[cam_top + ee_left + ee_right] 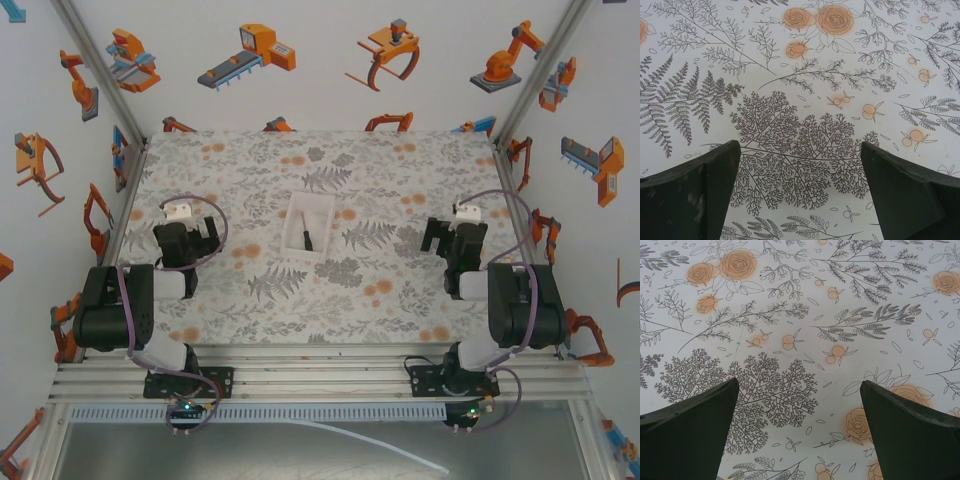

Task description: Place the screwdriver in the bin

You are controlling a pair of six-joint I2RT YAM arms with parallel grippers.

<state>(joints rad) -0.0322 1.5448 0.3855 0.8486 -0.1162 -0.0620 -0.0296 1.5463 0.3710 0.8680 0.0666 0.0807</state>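
The screwdriver lies inside the bin, a thin dark stick on the pale floor of the tray, towards its near end and roughly along its length. The top view is too small to tell handle from tip. The bin sits flat near the middle of the table, about midway between the two arms, which suits a drop from either side. Judged from how things lie, the task looks done: the tool is within the rim and nothing is touching it. The left gripper is well apart from the bin on the left side of the table, jaws spread wide. Only printed fern cloth shows between its dark fingers, which hold nothing. The right gripper is likewise well off to the right, jaws equally wide, with bare flowered cloth between them and nothing held. In the top view the left gripper and right gripper are drawn back near their bases, which reads as a parked pose clear of the bin.
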